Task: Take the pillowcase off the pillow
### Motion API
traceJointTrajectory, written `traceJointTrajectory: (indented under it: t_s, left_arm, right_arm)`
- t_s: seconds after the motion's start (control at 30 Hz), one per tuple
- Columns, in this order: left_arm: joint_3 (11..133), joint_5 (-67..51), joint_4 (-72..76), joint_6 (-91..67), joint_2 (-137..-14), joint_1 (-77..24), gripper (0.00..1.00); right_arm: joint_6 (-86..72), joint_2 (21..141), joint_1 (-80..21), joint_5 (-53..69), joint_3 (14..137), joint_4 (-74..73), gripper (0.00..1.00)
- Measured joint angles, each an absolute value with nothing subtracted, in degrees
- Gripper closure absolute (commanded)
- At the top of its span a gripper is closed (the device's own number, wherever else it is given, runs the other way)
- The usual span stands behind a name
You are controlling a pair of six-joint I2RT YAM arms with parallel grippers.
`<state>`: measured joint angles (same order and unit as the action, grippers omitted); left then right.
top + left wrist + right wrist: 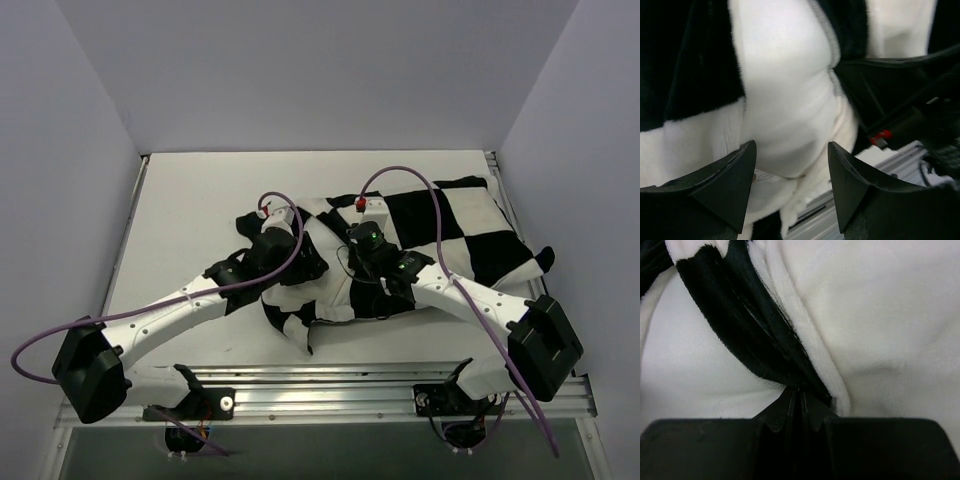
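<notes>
You see your right end effector (799, 396) pinched tight on a black-and-white fold of the pillowcase (470, 225), which lies bunched at right-centre of the bench (190, 200), while your left end effector (790, 150) stands partly open just above the white pillow (785, 90).

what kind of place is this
Likely a robot lab test cell: plain white walls boxing in a white table, left arm and right arm bolted to a metal rail at its near edge.
</notes>
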<state>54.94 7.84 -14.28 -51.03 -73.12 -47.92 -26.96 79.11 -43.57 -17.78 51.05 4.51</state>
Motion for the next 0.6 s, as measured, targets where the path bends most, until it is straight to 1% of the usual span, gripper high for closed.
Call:
traceJointTrajectory:
  t_s: [0.03,0.13,0.3,0.47,0.6]
  left_arm:
    - [54.4,8.4,-14.2,-51.0,-73.9,-48.0,0.31]
    - [52.4,10.9,-14.0,-51.7,-73.8,-48.0,0.30]
    - [48.6,15.9,-15.9,-52.4,-68.8,-47.7,0.29]
    - [42.9,18.2,-18.3,-53.3,-63.3,-44.8,0.29]
    - [38.3,18.0,-18.5,-54.2,-63.1,-42.8,0.29]
  right_arm:
    - [-27.0,79.2,-43.6,-17.8,51.0,4.5,1.00]
    - [-27.0,79.3,-43.6,-17.8,51.0,4.6,1.00]
    - [-27.2,79.5,-43.7,-18.1,51.0,4.9,1.00]
    - [-27.4,79.9,-43.6,-18.6,51.0,5.2,1.00]
    - [-27.6,80.1,-43.6,-18.6,51.0,5.3,1.00]
